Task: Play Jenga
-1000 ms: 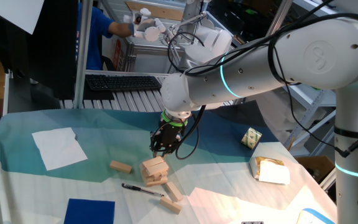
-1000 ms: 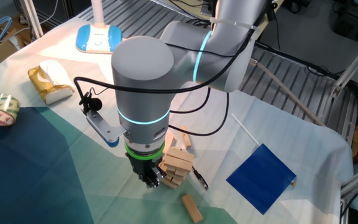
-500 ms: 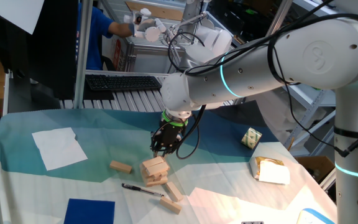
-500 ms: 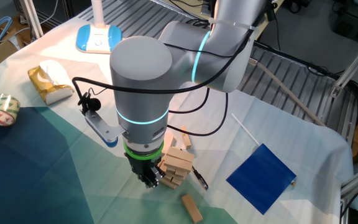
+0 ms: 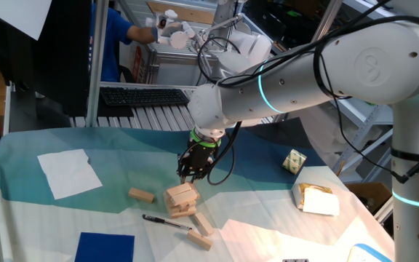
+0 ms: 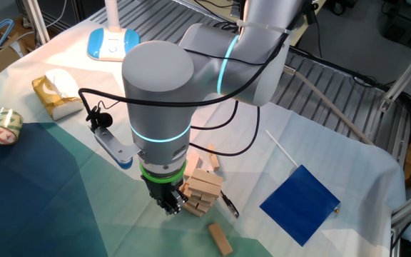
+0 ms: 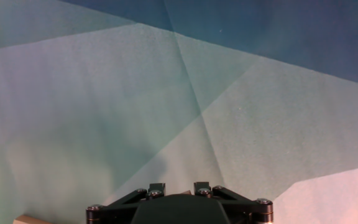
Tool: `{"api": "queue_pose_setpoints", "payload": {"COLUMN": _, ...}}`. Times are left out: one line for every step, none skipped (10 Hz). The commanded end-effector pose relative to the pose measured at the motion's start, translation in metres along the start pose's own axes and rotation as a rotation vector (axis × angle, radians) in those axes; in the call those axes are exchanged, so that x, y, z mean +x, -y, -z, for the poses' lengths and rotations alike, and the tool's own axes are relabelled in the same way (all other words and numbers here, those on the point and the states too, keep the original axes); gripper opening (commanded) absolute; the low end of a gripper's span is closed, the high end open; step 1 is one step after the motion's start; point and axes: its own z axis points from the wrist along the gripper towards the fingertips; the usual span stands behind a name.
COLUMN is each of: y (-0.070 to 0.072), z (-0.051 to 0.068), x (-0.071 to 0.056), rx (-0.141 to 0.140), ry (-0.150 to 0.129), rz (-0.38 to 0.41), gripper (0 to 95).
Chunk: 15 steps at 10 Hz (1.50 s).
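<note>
**Clerk:** Moved since a second ago: arm only, a slight shift sideways in the other fixed view; blocks unchanged. Item one, gripper, low beside the Jenga stack, at about its top course.

**Checker:** Jaw setting?

**Clerk:** Cannot tell. Fingertips are not clear in either fixed view, and the hand view shows only the gripper base, cloth, and a sliver of pale block at the lower left edge. Cannot tell whether a block is held.

**Checker:** Item two?

**Clerk:** Stack: short, uneven, several courses, top block skewed. Loose blocks on the cloth: one apart to the left, two near the black pen.

**Checker:** Progress?

**Clerk:** Judged part-way. The stack stands and some blocks lie off it; the present step looks like a pull of a block from the stack, not yet a placement. More turns remain.
</note>
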Motion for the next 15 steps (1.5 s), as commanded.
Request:
{"api": "queue_pose_setpoints", "payload": {"y": 0.002, "z": 0.000, "x": -0.002, "rx": -0.001, "ry": -0.008, "rz": 0.010, "gripper": 0.0}}
{"api": "queue_pose_setpoints", "payload": {"y": 0.005, "z": -0.001, "x": -0.004, "rx": -0.002, "ry": -0.011, "rz": 0.016, "gripper": 0.0}}
{"api": "queue_pose_setpoints", "payload": {"y": 0.008, "z": -0.001, "x": -0.006, "rx": -0.001, "ry": -0.015, "rz": 0.025, "gripper": 0.0}}
{"api": "queue_pose_setpoints", "payload": {"y": 0.012, "z": -0.002, "x": -0.008, "rx": 0.000, "ry": -0.020, "rz": 0.036, "gripper": 0.0}}
{"api": "queue_pose_setpoints", "payload": {"y": 0.016, "z": -0.002, "x": -0.010, "rx": 0.000, "ry": -0.021, "rz": 0.043, "gripper": 0.0}}
{"api": "queue_pose_setpoints", "payload": {"y": 0.024, "z": -0.003, "x": -0.014, "rx": 0.000, "ry": -0.020, "rz": 0.053, "gripper": 0.0}}
{"api": "queue_pose_setpoints", "payload": {"y": 0.030, "z": -0.004, "x": -0.017, "rx": 0.000, "ry": -0.019, "rz": 0.063, "gripper": 0.0}}
{"api": "queue_pose_setpoints", "payload": {"y": 0.033, "z": -0.004, "x": -0.018, "rx": 0.001, "ry": -0.019, "rz": 0.067, "gripper": 0.0}}
{"api": "queue_pose_setpoints", "payload": {"y": 0.039, "z": -0.005, "x": -0.020, "rx": 0.004, "ry": -0.016, "rz": 0.076, "gripper": 0.0}}
{"api": "queue_pose_setpoints", "payload": {"y": 0.044, "z": -0.005, "x": -0.022, "rx": 0.005, "ry": -0.015, "rz": 0.080, "gripper": 0.0}}
{"api": "queue_pose_setpoints", "payload": {"y": 0.048, "z": -0.004, "x": -0.023, "rx": 0.009, "ry": -0.012, "rz": 0.084, "gripper": 0.0}}
{"api": "queue_pose_setpoints", "payload": {"y": 0.054, "z": -0.002, "x": -0.024, "rx": 0.013, "ry": -0.007, "rz": 0.086, "gripper": 0.0}}
{"api": "queue_pose_setpoints", "payload": {"y": 0.059, "z": -0.002, "x": -0.024, "rx": 0.017, "ry": -0.007, "rz": 0.087, "gripper": 0.0}}
{"api": "queue_pose_setpoints", "payload": {"y": 0.064, "z": -0.002, "x": -0.025, "rx": 0.022, "ry": -0.008, "rz": 0.090, "gripper": 0.0}}
{"api": "queue_pose_setpoints", "payload": {"y": 0.071, "z": -0.002, "x": -0.027, "rx": 0.034, "ry": -0.007, "rz": 0.103, "gripper": 0.0}}
